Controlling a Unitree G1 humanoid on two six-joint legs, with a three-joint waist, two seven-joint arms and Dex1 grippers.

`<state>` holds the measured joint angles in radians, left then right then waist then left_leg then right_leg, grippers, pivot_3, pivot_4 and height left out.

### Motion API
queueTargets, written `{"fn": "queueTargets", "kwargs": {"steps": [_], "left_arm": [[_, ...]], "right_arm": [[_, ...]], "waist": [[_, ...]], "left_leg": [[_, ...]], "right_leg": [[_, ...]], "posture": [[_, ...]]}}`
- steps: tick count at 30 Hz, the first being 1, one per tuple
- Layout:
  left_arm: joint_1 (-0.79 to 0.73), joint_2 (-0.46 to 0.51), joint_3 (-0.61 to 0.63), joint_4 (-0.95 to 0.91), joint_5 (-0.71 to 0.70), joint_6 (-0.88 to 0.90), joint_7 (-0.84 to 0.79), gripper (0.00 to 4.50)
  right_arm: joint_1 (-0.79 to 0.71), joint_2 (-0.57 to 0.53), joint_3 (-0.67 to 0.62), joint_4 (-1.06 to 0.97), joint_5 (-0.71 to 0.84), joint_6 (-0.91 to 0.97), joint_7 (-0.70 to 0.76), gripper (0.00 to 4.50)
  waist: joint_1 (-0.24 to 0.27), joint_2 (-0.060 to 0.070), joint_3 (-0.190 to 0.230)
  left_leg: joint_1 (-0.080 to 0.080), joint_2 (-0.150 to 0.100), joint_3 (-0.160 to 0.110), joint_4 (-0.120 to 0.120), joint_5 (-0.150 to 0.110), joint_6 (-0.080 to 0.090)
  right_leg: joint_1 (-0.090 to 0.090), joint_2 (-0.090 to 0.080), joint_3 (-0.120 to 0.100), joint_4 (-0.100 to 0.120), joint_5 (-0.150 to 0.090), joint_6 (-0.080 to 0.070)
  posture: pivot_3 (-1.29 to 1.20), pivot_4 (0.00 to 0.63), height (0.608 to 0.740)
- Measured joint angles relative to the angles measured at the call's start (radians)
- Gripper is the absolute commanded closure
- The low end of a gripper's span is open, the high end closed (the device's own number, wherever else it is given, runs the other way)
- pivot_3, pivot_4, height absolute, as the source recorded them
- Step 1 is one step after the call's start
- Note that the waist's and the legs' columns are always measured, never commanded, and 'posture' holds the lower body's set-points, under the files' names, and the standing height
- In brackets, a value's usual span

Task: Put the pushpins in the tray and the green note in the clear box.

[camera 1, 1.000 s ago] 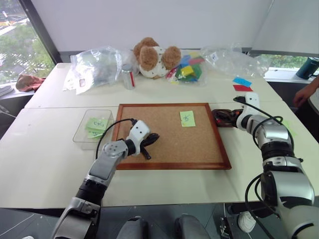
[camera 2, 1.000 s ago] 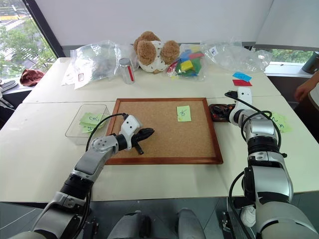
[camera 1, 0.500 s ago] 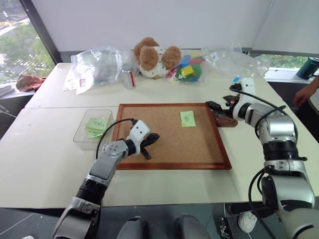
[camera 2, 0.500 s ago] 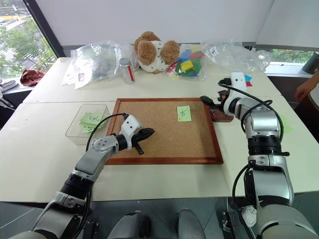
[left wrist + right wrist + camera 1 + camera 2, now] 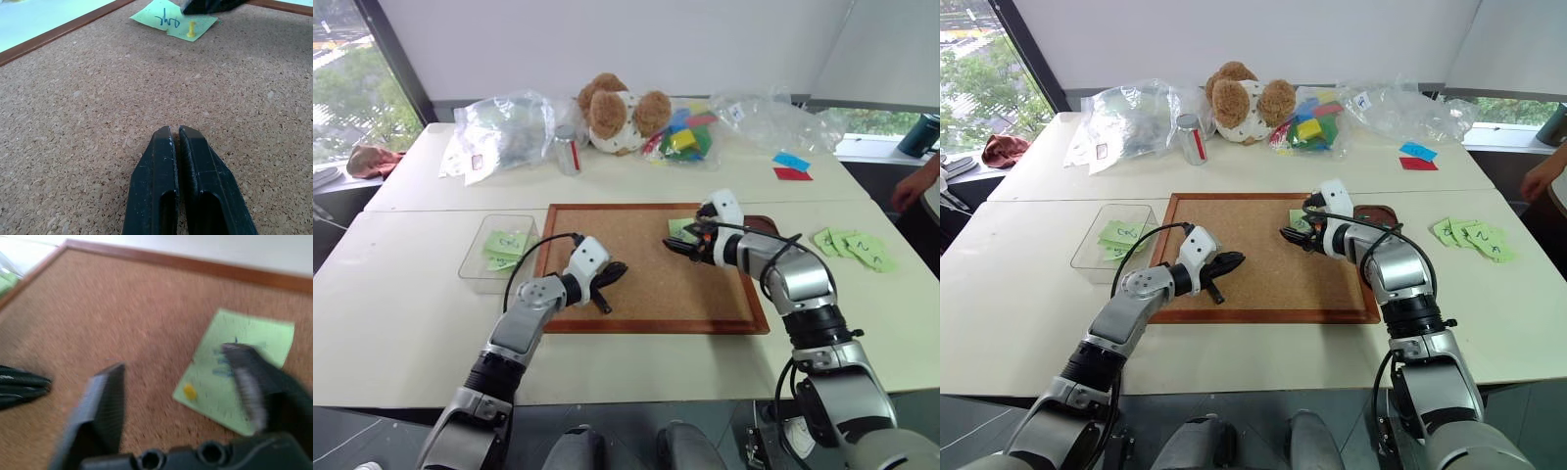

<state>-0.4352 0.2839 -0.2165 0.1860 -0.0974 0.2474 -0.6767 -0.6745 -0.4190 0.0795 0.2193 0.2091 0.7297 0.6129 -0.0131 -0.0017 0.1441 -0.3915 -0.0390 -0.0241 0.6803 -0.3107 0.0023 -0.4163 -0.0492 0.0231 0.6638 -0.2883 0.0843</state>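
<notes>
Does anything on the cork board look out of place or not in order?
Nothing is spilled or damaged. The green note lies askew to the cork board's frame, fixed by one yellow pushpin near its edge. Several loose green notes lie scattered on the table to the robot's right.

Left tool closed, right tool agape.

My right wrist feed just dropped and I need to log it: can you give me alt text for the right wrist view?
The right gripper, fingers apart, hangs over a green note held to the corkboard by a yellow pushpin; one finger overlaps the note's scribble. The shut left gripper pokes in at the view's edge.
</notes>
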Motion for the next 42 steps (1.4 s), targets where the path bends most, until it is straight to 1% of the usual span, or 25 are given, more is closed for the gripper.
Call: {"fn": "queueTargets", "kwargs": {"steps": [9,11,12,16,25,34,38,41,42], "left_arm": [[0.001,0.000,0.001,-0.005,0.001,0.000,0.000,4.28],[0.002,0.000,0.001,-0.006,0.001,0.000,0.000,4.28],[0.003,0.000,0.001,-0.007,0.001,0.000,0.000,4.28],[0.004,0.000,0.002,-0.009,0.001,0.000,0.000,4.28],[0.006,0.000,0.002,-0.009,0.001,0.000,0.001,4.28],[0.008,0.000,0.002,-0.006,0.001,0.000,0.001,4.28],[-0.002,-0.005,0.006,-0.002,-0.005,0.010,-0.009,4.28],[-0.016,-0.017,0.050,-0.008,-0.082,0.103,-0.035,3.47],[-0.023,-0.020,0.066,-0.015,-0.118,0.147,-0.048,3.02]], "right_arm": [[0.006,0.003,0.013,0.044,-0.030,-0.046,0.000,1.81],[0.006,0.008,0.013,0.056,-0.030,-0.051,0.001,2.38],[0.006,0.008,0.013,0.061,-0.030,-0.053,0.001,2.56],[0.006,0.008,0.013,0.072,-0.031,-0.061,0.003,4.49],[0.003,0.004,0.011,0.049,-0.028,-0.035,0.011,4.49],[-0.016,-0.051,-0.032,-0.171,0.019,0.078,0.026,4.49],[-0.003,-0.102,-0.026,-0.269,0.035,0.118,0.055,4.49],[0.025,-0.152,-0.016,-0.357,0.052,0.147,0.087,4.50],[0.033,-0.164,-0.015,-0.381,0.057,0.158,0.097,4.50]], "waist": [[0.000,0.000,0.000],[-0.001,0.000,0.000],[-0.001,0.000,0.000],[-0.001,0.000,0.000],[0.000,0.000,0.000],[0.000,0.000,0.000],[0.001,0.000,0.000],[0.002,0.000,0.000],[0.001,0.000,0.000]], "left_leg": [[0.000,0.000,0.000,0.000,0.000,0.000],[0.000,0.000,0.000,0.000,0.000,0.000],[0.000,0.000,0.000,0.000,0.000,0.000],[0.000,0.000,0.000,0.000,0.000,0.000],[0.000,0.000,0.000,0.000,0.000,0.000],[0.000,0.000,0.000,-0.001,0.000,0.000],[0.000,0.000,0.000,-0.001,0.000,0.000],[-0.001,0.000,0.000,-0.001,-0.001,0.001],[-0.001,0.000,0.000,-0.001,-0.001,0.001]], "right_leg": [[0.000,0.000,0.000,0.000,0.000,0.000],[0.000,0.000,0.000,0.000,0.000,0.000],[0.000,0.000,0.000,0.000,0.000,0.000],[0.000,0.000,0.000,0.000,0.000,0.000],[0.000,0.000,0.000,0.000,0.000,0.000],[0.000,0.000,0.000,-0.001,0.000,0.000],[0.000,0.000,0.000,-0.001,0.000,0.000],[0.000,0.000,0.000,-0.002,0.000,0.000],[0.000,0.000,0.000,-0.002,0.000,0.000]], "posture": [[0.00,0.150,0.740],[0.00,0.150,0.740],[0.00,0.150,0.740],[0.00,0.150,0.740],[0.00,0.150,0.740],[0.00,0.150,0.740],[0.00,0.150,0.740],[0.00,0.150,0.740],[0.00,0.150,0.740]]}}
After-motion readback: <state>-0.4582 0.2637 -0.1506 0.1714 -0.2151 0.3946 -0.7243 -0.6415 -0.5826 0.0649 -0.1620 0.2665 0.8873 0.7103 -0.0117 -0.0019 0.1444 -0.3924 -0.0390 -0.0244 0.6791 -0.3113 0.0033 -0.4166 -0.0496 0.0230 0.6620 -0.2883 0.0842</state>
